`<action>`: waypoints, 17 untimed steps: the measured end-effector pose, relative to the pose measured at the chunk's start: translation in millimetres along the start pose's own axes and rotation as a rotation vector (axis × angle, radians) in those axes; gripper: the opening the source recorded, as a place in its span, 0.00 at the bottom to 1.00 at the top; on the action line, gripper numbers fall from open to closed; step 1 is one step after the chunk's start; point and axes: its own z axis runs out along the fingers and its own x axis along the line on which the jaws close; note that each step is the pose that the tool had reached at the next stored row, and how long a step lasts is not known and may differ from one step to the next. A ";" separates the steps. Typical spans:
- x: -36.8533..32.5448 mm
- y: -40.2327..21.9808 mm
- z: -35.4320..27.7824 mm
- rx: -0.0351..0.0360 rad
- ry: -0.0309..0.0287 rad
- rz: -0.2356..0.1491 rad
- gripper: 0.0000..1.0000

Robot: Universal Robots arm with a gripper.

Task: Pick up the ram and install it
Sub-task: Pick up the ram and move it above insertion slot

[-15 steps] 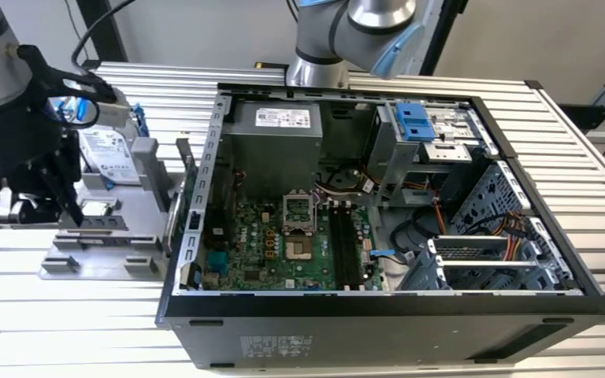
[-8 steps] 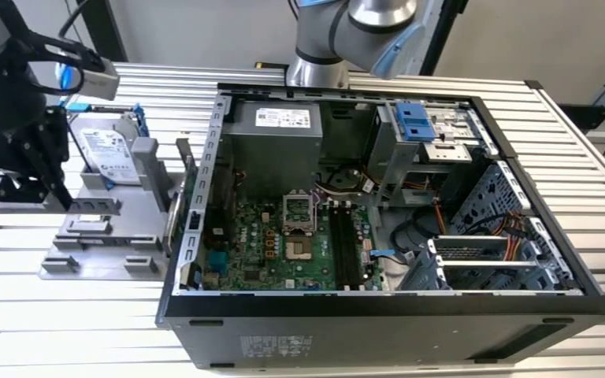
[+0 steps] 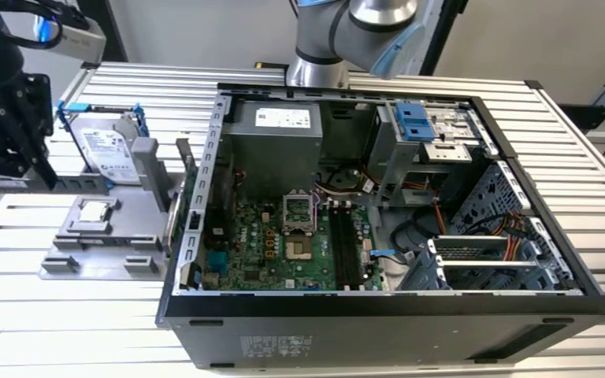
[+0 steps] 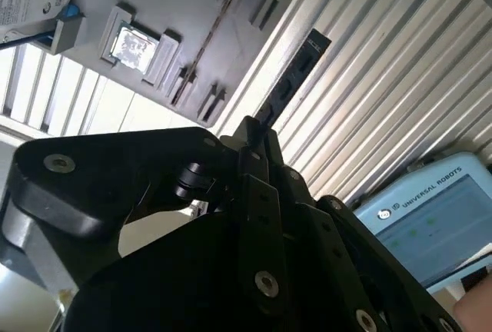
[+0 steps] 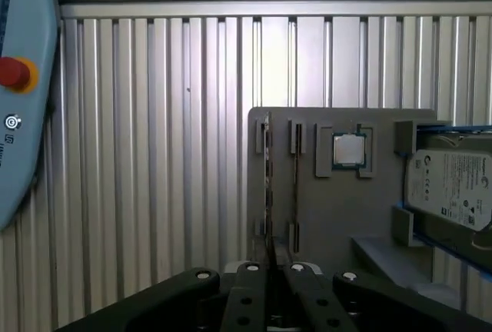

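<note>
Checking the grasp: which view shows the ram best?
The second wrist view: the ram juts from the gripper, its flat face showing. The first wrist view shows it edge-on, as a thin line; the exterior view shows it as a bar at the gripper.

A black computer case [image 3: 387, 331] lies open on a silver table [image 3: 586, 157] made of long slats. Inside it sits a green motherboard [image 3: 271, 252], with a grey power box [image 3: 276, 150] next to it. Beside the case, on the exterior view's left, a grey holder [image 3: 103, 248] carries a small square chip [image 3: 94, 211]. A silver hard drive [image 3: 106, 153] stands there in a blue frame [image 3: 139, 120].
</note>
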 end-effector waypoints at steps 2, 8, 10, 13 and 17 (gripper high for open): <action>0.2 0.2 -9.0 0.0000 0.0001 0.000 0.00; 0.7 0.5 -33.8 0.0001 0.0002 0.000 0.00; 0.7 0.6 -33.7 0.0002 0.0001 0.000 0.00; 0.7 0.4 -33.9 0.0000 0.0006 0.000 0.00; 0.5 -9.7 -34.0 -0.0013 0.0006 0.000 0.00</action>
